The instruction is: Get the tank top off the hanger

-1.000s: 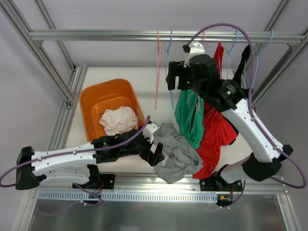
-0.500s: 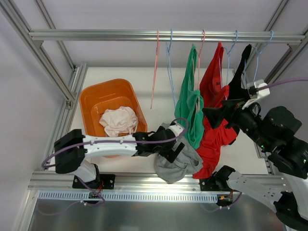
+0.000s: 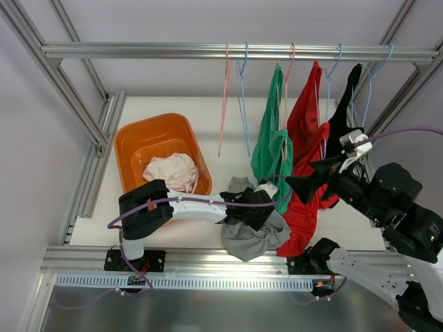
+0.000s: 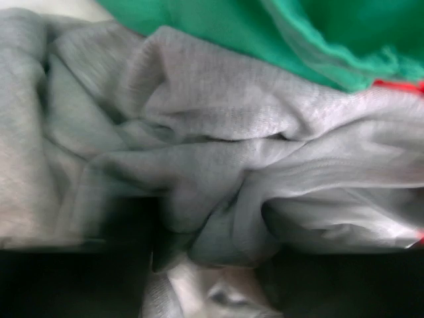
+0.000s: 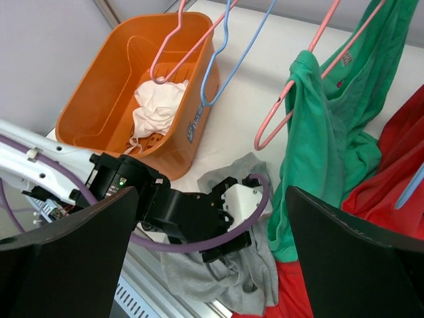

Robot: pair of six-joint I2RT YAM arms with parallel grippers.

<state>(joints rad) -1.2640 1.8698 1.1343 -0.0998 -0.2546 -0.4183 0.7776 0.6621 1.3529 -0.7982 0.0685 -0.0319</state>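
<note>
Along the near edge of the white table (image 3: 173, 111), we find the grey tank top (image 3: 252, 238) lying in a crumpled heap. It is off every hanger, and its lower folds droop over the table's front edge.

The left gripper (image 3: 250, 211) is pushed into the top of that heap. From the left wrist view, grey folds draw together between its two dark, blurred fingers (image 4: 79, 265), so we read the jaws as still closing on a bunch of the cloth. A strip of green and a sliver of red show along the upper edge of that view.

The right gripper (image 5: 212, 192) hangs high over the table's right side. Its fingers are spread wide with nothing between them, and its camera looks down on the left arm and the grey heap.

Behind the heap, a green tank top (image 3: 273, 155) hangs on a pink hanger (image 5: 291, 99), its hem just beside the grey cloth. To its right hang a red garment (image 3: 308, 138) and a black garment (image 3: 346, 104). All three hang from the overhead rail (image 3: 138, 50). Left of the green top, a bare pink hanger (image 3: 225, 97) and a bare blue hanger (image 3: 242, 97) hang from the same rail.

On the table's left side stands an orange tub (image 3: 135, 149) holding a pale bundle of cloth (image 3: 172, 171), well apart from the grey tank top.
</note>
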